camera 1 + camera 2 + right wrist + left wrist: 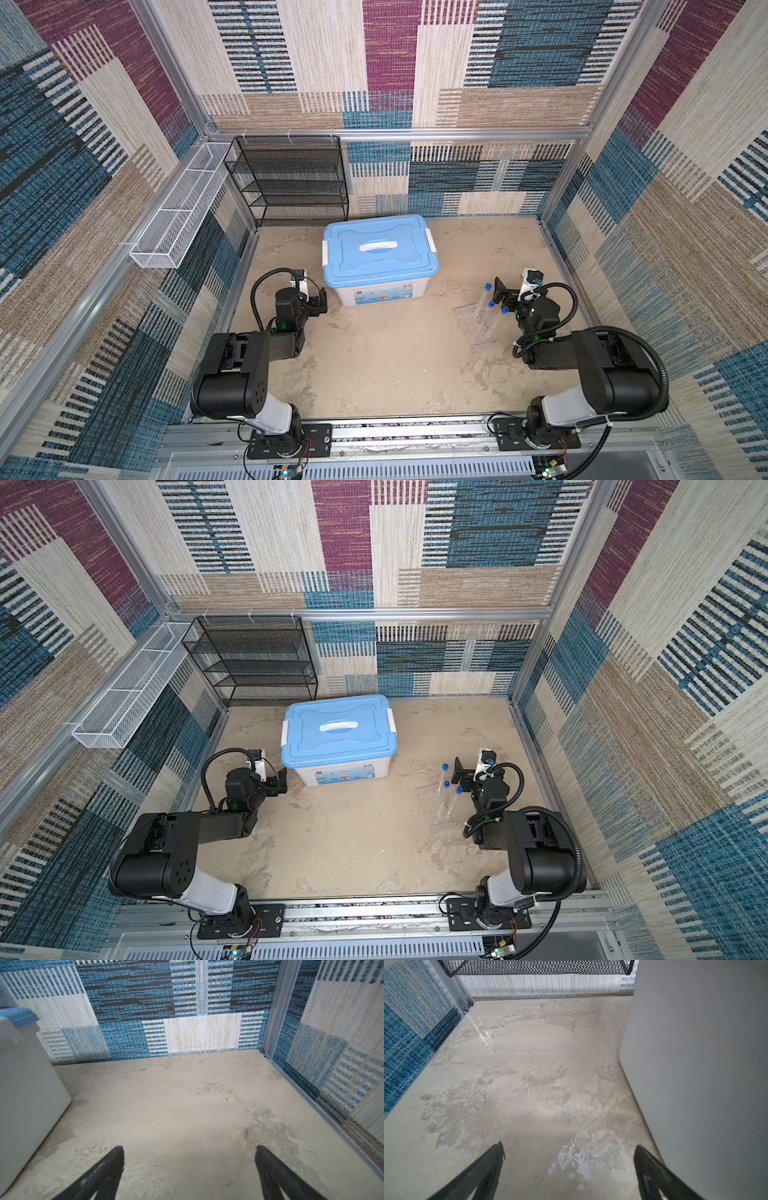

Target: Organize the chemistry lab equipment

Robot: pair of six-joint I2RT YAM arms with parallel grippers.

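Tubes (485, 318) (441, 798), three, blue-capped: standing in rack (467, 322) (440, 825), leaning, caps up.
Rack: clear, sitting on table (395, 365) at right, front-right of tub (380, 249).
Right gripper (503, 293) (189, 1148): hanging just beside tube caps, jaws spread wide, holding nothing.
Left gripper (318, 301) (569, 1147): hovering just beside tub's left front corner, jaws spread wide, empty.
Tub: blue lid on, sitting mid-back of table.
Shelf (291, 183): black mesh, standing in back left corner.
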